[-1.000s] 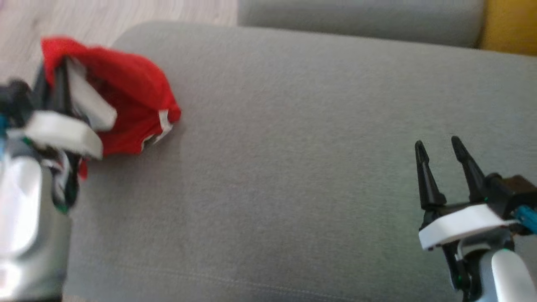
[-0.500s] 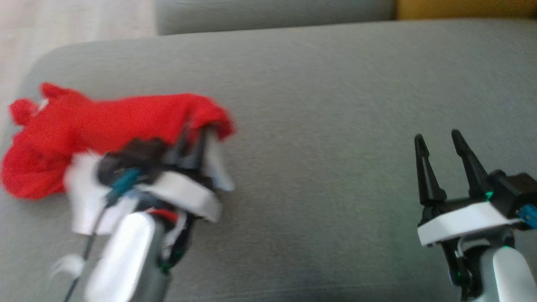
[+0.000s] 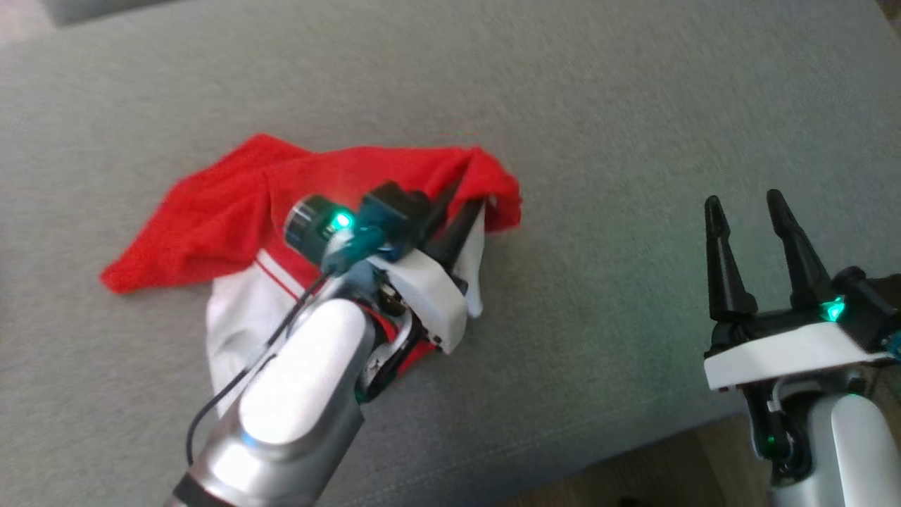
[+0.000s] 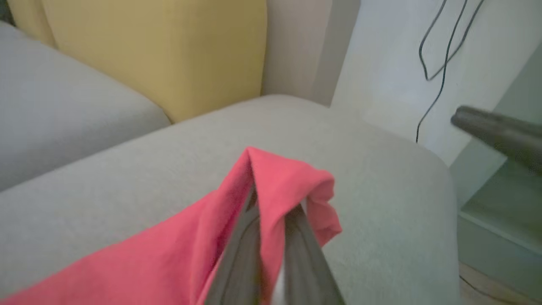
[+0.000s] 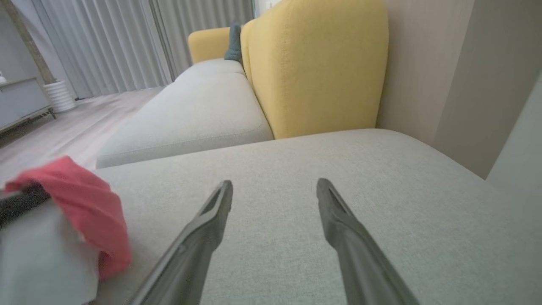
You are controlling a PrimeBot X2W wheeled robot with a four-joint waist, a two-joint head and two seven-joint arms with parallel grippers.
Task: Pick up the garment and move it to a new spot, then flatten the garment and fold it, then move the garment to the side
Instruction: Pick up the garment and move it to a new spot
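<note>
On cushion: garment at left; right gripper well apart, at right.

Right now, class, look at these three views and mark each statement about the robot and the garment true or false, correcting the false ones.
1. The left gripper is shut on the red and white garment. True.
2. The right gripper grips the garment too. False: it is open and empty, apart from the cloth.
3. The garment rests on a grey sofa cushion. True.
4. The garment is folded into a neat square. False: it lies rumpled and unfolded.
</note>
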